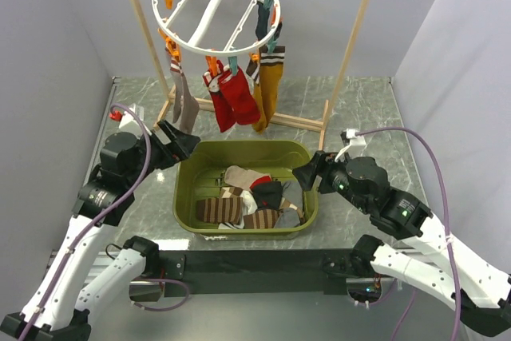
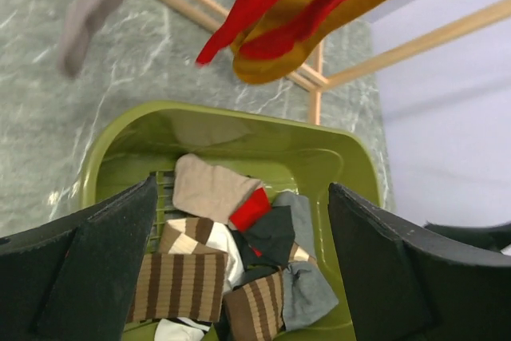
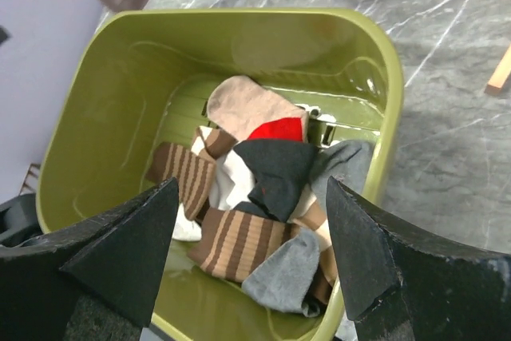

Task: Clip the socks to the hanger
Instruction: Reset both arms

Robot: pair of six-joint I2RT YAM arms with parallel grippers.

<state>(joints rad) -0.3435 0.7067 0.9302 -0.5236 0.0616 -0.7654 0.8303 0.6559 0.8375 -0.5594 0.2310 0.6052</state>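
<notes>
**Both grippers released over the sock tub; hanger partly loaded.**

The left gripper point(image 1: 180, 145) hangs over the left rim of the green tub point(image 1: 239, 145), fingers spread and holding nothing. The right gripper point(image 1: 307, 173) is at the right rim, likewise spread and empty. The tub sits mid-counter toward the near edge and holds the loose socks point(image 3: 263, 189): striped brown, grey, dark and tan. The hanger point(image 1: 209, 13) hangs from the wooden rack point(image 1: 355, 29) along the far edge, with a grey-taupe sock point(image 1: 185, 105), red socks point(image 1: 235, 97) and a mustard sock point(image 1: 270, 89) clipped on.
</notes>
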